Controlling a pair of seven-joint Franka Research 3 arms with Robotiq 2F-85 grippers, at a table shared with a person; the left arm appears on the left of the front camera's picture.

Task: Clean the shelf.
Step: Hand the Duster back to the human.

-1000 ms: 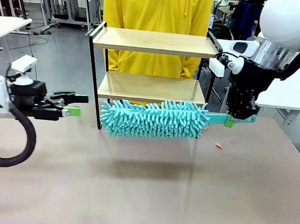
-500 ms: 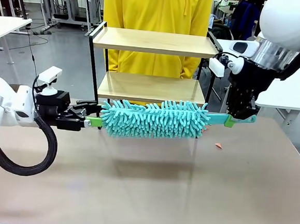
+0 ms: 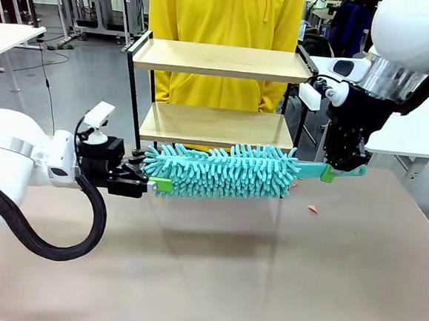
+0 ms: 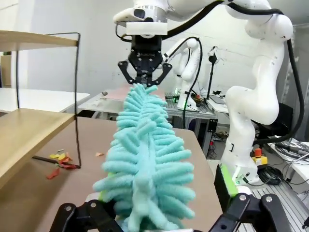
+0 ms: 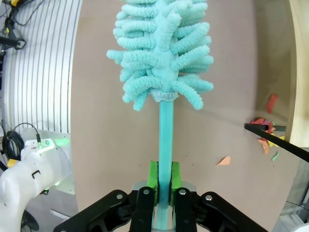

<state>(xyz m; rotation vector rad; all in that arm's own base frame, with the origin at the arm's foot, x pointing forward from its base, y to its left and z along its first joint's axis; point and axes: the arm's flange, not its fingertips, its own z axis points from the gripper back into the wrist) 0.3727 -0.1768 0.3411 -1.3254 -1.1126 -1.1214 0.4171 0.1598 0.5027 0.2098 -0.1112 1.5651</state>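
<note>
The shelf (image 3: 222, 61), two light wooden boards in a thin black frame, stands at the table's far side. In front of its lower board hangs a fluffy teal duster (image 3: 221, 170), lying level. My right gripper (image 3: 344, 171) is shut on the duster's handle (image 5: 165, 140). My left gripper (image 3: 152, 172) stands open at the duster's left tip, with the fluffy head (image 4: 145, 159) between its spread fingers. One green pad (image 4: 224, 181) stands apart from the fibres. The lower shelf board (image 4: 24, 135) lies behind the duster.
A person in a yellow top (image 3: 226, 13) stands right behind the shelf. Small red and orange scraps (image 3: 312, 208) lie on the table near the shelf's right leg (image 5: 275, 140). The brown tabletop (image 3: 264, 283) stretches toward me.
My left arm has swung right across the table, and its open fingers now stand around the duster's left tip. The right arm and the duster have stayed still.
</note>
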